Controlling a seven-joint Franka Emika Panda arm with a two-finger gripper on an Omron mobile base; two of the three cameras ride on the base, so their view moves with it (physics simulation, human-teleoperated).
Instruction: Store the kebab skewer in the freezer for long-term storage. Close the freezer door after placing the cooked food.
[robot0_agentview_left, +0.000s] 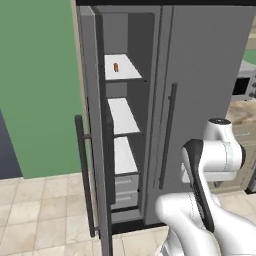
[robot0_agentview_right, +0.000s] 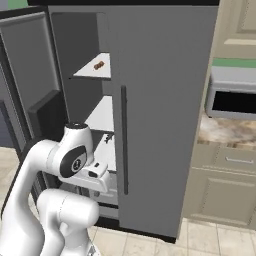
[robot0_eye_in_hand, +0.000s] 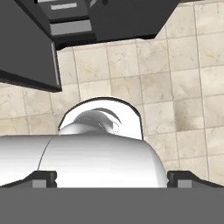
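Resting on the top freezer (robot0_agentview_left: 127, 100) shelf, kebab skewer (robot0_agentview_left: 116, 67) looks stored; hand (robot0_eye_in_hand: 112, 177) wide and empty, freezer door (robot0_agentview_left: 92, 130) open, awaiting closing

Orange-brown kebab skewer (robot0_agentview_left: 116, 67) on white shelf (robot0_agentview_left: 127, 72); grey freezer door (robot0_agentview_left: 90, 100).

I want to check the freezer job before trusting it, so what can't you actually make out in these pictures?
- Kebab skewer: too small in both base views to show its stick or chunks; just an orange-brown speck on the top shelf.
- Freezer door: seen edge-on in the left base view, so its outer face is hidden.
- Lower drawers: the robot's arm covers them in the right base view.
- Tool: its fingertips can't be made out in the left base view.
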